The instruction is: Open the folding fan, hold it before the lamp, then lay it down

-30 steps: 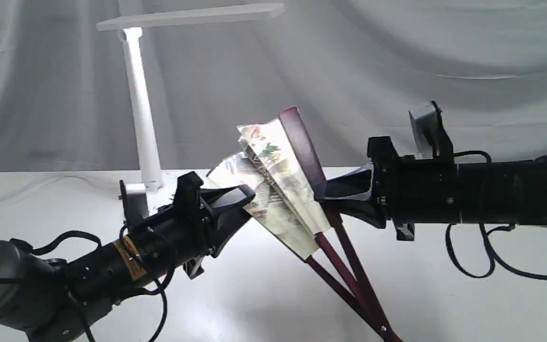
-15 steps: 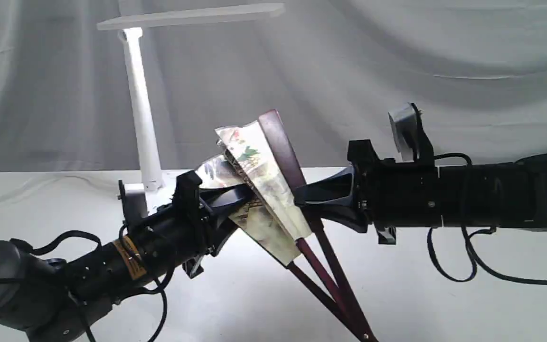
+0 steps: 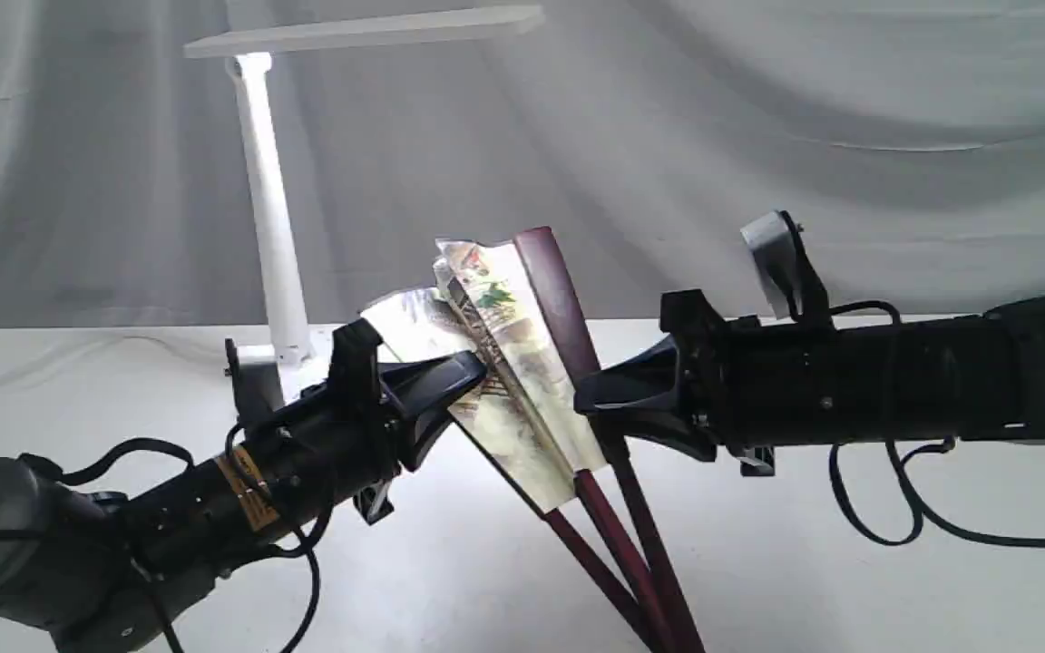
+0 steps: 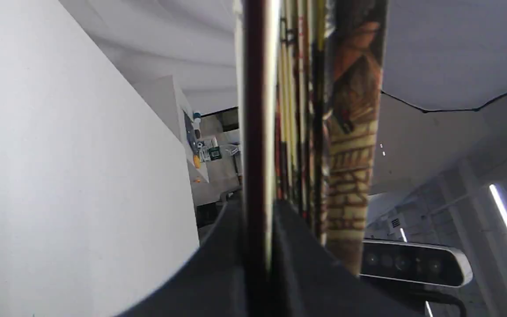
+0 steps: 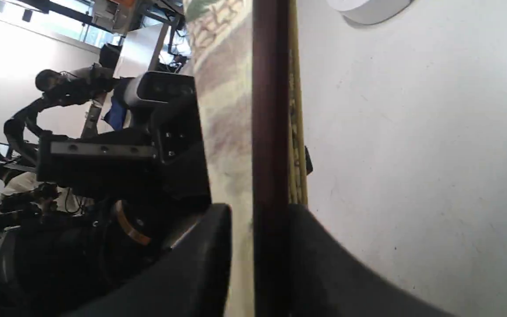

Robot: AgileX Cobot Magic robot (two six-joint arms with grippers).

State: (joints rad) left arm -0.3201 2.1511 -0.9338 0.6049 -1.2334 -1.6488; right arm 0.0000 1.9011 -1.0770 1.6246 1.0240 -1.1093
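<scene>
The folding fan (image 3: pixel 513 363) stands partly spread above the table, cream painted pleats up and maroon ribs running down to the bottom edge of the exterior view. My left gripper (image 3: pixel 477 367) is shut on its left guard; the left wrist view has that guard's edge (image 4: pixel 258 132) pinched between the fingers (image 4: pixel 258 207). My right gripper (image 3: pixel 581 399) reaches in from the right at the other maroon guard (image 5: pixel 271 110). There its jaws (image 5: pixel 260 211) stand slightly apart, a strip of paper showing beside the guard. The white lamp (image 3: pixel 264 181) stands behind, to the left.
The white table (image 3: pixel 849 589) lies under both arms, with a grey draped cloth (image 3: pixel 758 109) behind it. Black cables (image 3: pixel 885 526) hang below the right arm and loop under the left arm. The lamp's round base (image 5: pixel 368 9) shows in the right wrist view.
The left gripper has closed on the fan's left side. The right arm carried the fan leftward, then its jaws eased apart. The fan now stands a little more upright.
</scene>
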